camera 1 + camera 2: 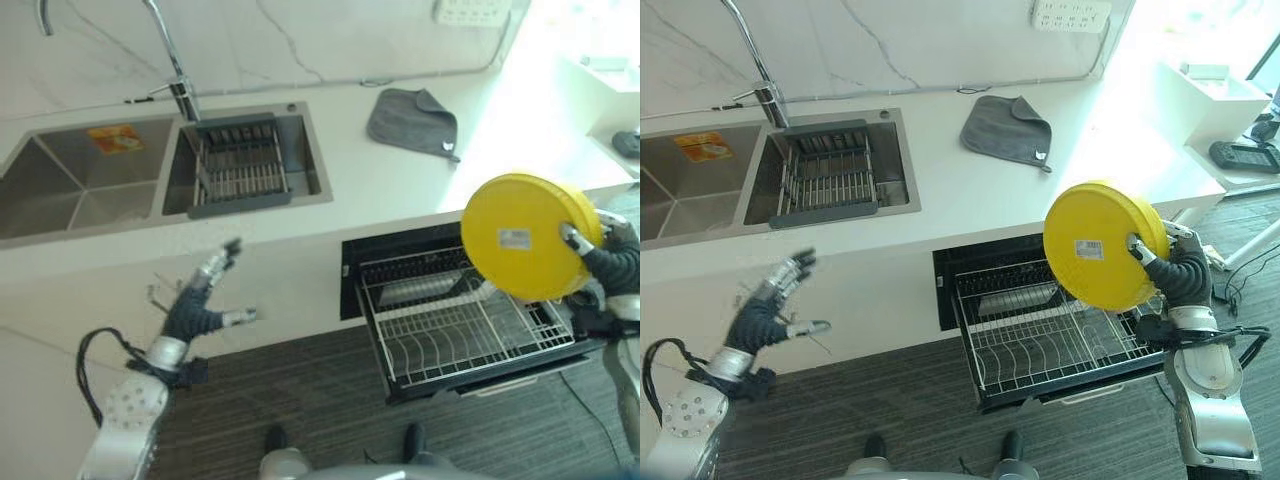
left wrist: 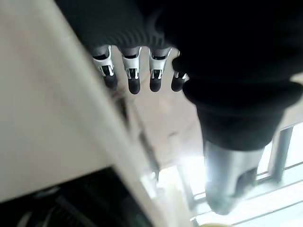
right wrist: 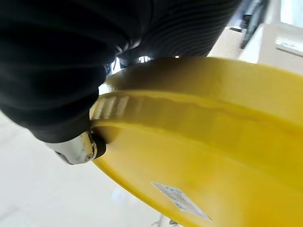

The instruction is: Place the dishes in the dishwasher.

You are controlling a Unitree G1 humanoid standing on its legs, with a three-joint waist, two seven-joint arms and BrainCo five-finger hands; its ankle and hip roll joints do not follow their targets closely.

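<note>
**Yellow plate held over the open dishwasher rack**

Head views: a pale stone counter [image 1: 400, 190] carries a double sink [image 1: 80, 180] with a drying rack [image 1: 238, 165] and a grey cloth [image 1: 1006, 128]. Below its edge the dishwasher rack [image 1: 1040, 335] is pulled out, empty. The right hand [image 1: 1155, 255] holds a yellow plate [image 1: 1102, 245] on edge above the rack. The left hand [image 1: 200, 305] hangs off to the side, fingers spread, holding nothing.

Left wrist view: its fingers [image 2: 134, 75] reach straight.

Right wrist view: the thumb [image 3: 80, 147] clamps the plate's underside.

The loading step is under way; next, the plate likely needs lowering upright between the tines before release.
</note>
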